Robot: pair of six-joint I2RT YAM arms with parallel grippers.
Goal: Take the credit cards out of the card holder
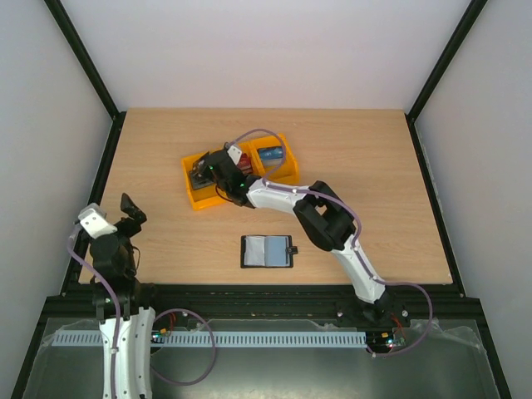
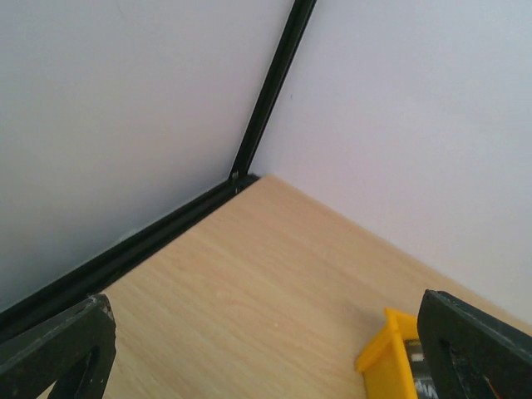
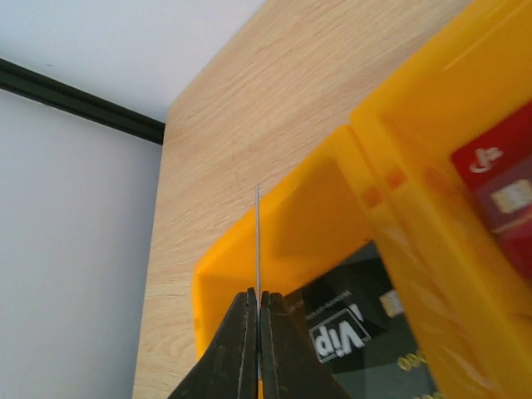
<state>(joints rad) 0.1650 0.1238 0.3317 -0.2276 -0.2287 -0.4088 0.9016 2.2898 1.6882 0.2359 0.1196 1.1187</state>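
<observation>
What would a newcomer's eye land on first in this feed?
Probably the yellow bins at the table's back-middle, where the right fingers are shut on a thin card, seen edge-on, above a dark Vip card lying in one compartment. A red card sits in the next. Nearer the arms, the black card holder lies open and flat, and the left fingers stand open and empty.

fingers point(image 3: 237, 357): pinching thin card point(image 3: 258, 241) | under: yellow bin point(image 3: 399, 216), grey card point(image 3: 345, 332)

surface point(image 1: 166, 158): pale wood grain, matt
bins point(image 3: 416, 208): yellow plastic, smooth, faint sheen
dark card point(image 3: 357, 332): smooth plastic, glossy print
</observation>
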